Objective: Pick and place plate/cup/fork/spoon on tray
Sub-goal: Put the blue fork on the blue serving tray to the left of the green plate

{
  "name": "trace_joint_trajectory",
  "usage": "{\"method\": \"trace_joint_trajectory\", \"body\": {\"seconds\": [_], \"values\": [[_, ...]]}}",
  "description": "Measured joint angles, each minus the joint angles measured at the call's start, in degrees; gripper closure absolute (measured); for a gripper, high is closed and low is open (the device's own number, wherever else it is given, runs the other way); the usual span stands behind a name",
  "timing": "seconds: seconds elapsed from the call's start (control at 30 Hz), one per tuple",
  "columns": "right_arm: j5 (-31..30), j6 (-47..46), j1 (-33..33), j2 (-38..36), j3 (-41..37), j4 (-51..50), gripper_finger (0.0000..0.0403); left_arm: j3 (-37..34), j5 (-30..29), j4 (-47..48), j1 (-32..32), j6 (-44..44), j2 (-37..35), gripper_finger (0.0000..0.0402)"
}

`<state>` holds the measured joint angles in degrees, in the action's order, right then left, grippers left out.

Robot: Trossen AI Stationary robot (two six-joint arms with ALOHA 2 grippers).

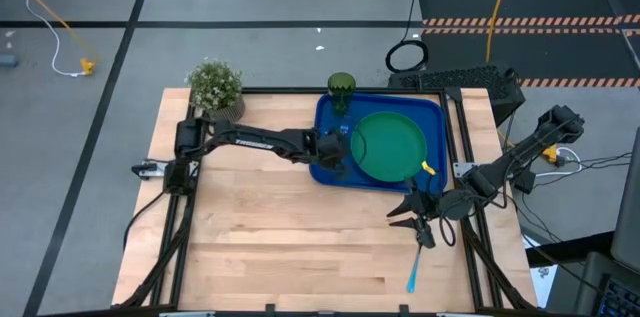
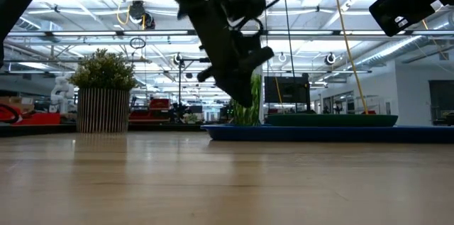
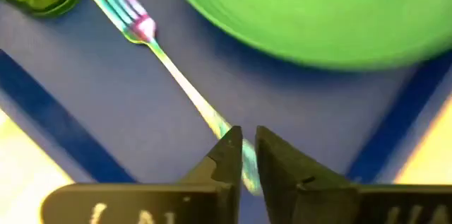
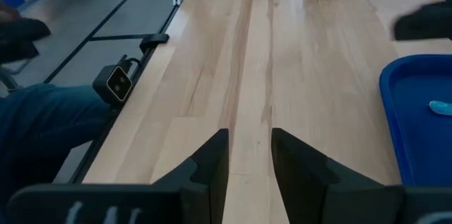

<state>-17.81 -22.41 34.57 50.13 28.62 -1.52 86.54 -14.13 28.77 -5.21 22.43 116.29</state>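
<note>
The plate (image 1: 388,145), cup (image 1: 341,87) and fork (image 3: 152,47) are on the tray (image 1: 330,117). The left pincer (image 3: 245,155) seems nearly shut around the fork. The spoon (image 1: 413,273) waits on the surface (image 1: 280,237).

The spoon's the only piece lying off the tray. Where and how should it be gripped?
Probably the spoon by its light-blue handle, from straight above, jaws across its narrow width: it lies flat on the table, long and thin. The right gripper hangs closest, just beyond it.
</note>
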Motion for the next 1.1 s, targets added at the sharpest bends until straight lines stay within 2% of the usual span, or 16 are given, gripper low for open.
{"method": "trace_joint_trajectory", "body": {"seconds": [0.1,0.23,0.33,0.73,1.1], "values": [[-0.29,1.9,-0.08,0.0,0.0,0.0,0.0305,2.9,-0.67,6.24,1.25,-8.23,-0.28,0.0395],[-0.38,2.57,-0.5,0.0,-0.01,0.0,0.0305,2.49,-0.45,7.95,2.36,-25.24,-0.09,0.0395],[-0.36,2.57,-0.8,0.0,0.0,0.02,0.0305,1.76,0.65,7.7,2.42,-32.92,0.49,0.0398],[-0.36,2.57,-0.85,0.02,0.0,-0.07,0.0305,1.62,0.6,3.11,-0.05,-46.06,5.35,0.0394],[-0.36,2.09,-0.85,0.02,0.0,0.0,0.0305,1.71,0.14,3.44,-0.91,-47.82,6.74,0.0392]]}}
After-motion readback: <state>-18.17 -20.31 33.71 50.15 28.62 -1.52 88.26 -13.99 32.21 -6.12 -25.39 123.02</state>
